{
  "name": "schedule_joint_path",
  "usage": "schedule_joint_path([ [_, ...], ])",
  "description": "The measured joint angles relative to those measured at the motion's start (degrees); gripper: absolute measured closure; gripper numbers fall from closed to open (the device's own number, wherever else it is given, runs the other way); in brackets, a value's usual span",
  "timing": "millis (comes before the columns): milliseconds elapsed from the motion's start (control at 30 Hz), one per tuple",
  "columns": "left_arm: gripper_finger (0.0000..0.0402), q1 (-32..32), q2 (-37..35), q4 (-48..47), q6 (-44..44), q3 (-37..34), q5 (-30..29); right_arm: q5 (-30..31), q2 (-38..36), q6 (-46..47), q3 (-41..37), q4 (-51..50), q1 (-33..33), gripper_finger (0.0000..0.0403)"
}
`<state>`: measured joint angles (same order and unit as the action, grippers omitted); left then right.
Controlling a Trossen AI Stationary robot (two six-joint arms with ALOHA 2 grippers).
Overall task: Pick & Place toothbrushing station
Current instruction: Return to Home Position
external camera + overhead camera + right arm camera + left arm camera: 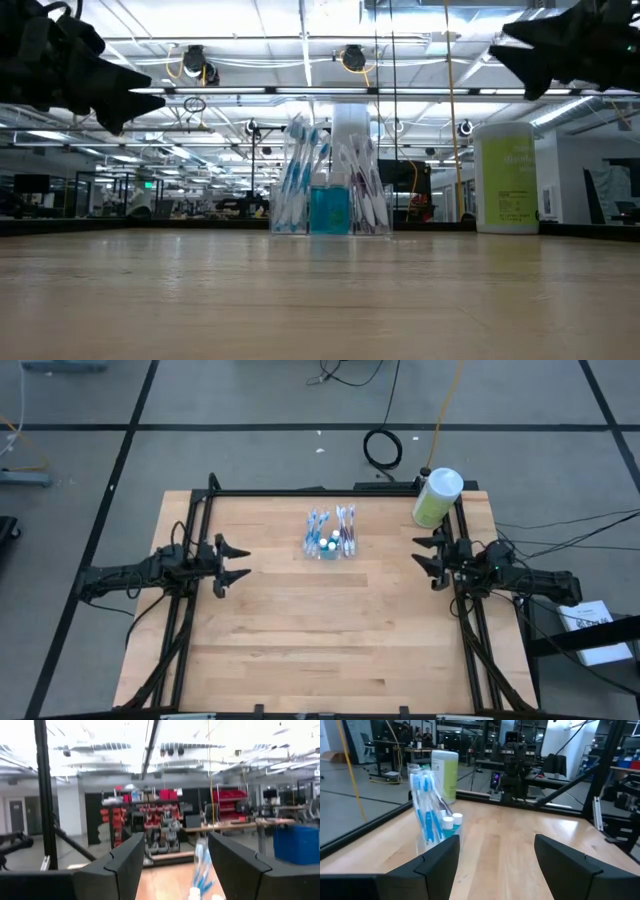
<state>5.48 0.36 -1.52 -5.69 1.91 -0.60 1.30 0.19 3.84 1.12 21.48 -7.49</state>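
From my seat, the left gripper [238,560] hangs over the 9 o'clock edge of the wooden table [300,640], fingers spread wide, holding nothing and pointing in toward the middle. The toothbrushing station [330,532] stands at about 12 o'clock from the table's centre, well apart from both arms, with blue toothbrushes [317,526] on its left, red-and-white ones [346,526] on its right and three small bottles of blue liquid [330,210] between them. Over at 3 o'clock the right gripper [425,556] is a little less open and also empty, and the green bottle [437,498] sits around 1 o'clock in the far right corner.
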Motion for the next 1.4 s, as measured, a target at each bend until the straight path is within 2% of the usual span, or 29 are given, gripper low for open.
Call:
schedule_joint_path([
  [433,0.0135,0.00,0.00,1.46,5.66,-0.13,0.09,-2.68,0.17,1.59,-0.19,-8.93,0.10,0.0190],
  [567,0.0135,0.00,0.00,1.54,7.15,-0.13,0.08,-5.91,0.19,0.16,-0.23,-10.61,0.11,0.0190],
  [733,0.0135,0.00,0.00,0.33,6.71,-0.09,0.09,-5.90,0.21,-1.93,-0.25,-15.10,0.11,0.0190],
  [1400,0.0135,0.00,0.00,1.27,6.97,-0.09,0.06,-5.88,0.21,-1.95,-0.32,-15.51,0.11,0.0190],
])
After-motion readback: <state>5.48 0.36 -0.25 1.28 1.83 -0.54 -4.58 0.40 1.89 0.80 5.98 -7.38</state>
